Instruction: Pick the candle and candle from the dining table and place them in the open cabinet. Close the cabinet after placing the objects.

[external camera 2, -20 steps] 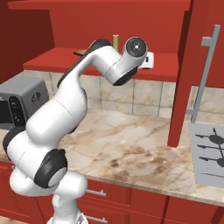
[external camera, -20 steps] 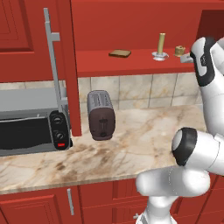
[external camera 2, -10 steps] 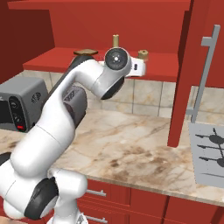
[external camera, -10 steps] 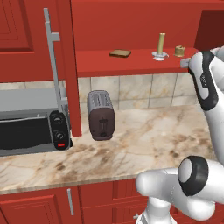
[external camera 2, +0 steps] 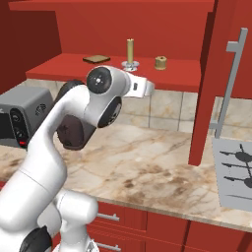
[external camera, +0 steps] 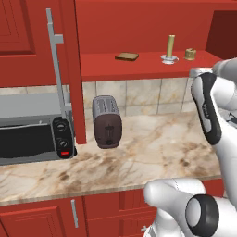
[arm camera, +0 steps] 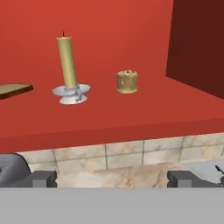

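Red cabinet shelf (arm camera: 131, 113) bears stick candle (arm camera: 65, 57), squat brass candle (arm camera: 127, 82) at its 3 o'clock; gripper (arm camera: 112, 178) fingers spread, empty.

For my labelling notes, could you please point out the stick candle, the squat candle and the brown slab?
stick candle (arm camera: 66, 61), hand view, mid-shaft.
squat candle (arm camera: 127, 82), hand view, side wall.
brown slab (external camera: 127, 56), left base view, top face.

The flat brown slab (arm camera: 13, 90) beside the stick candle (arm camera: 66, 62) runs off the hand view's edge.
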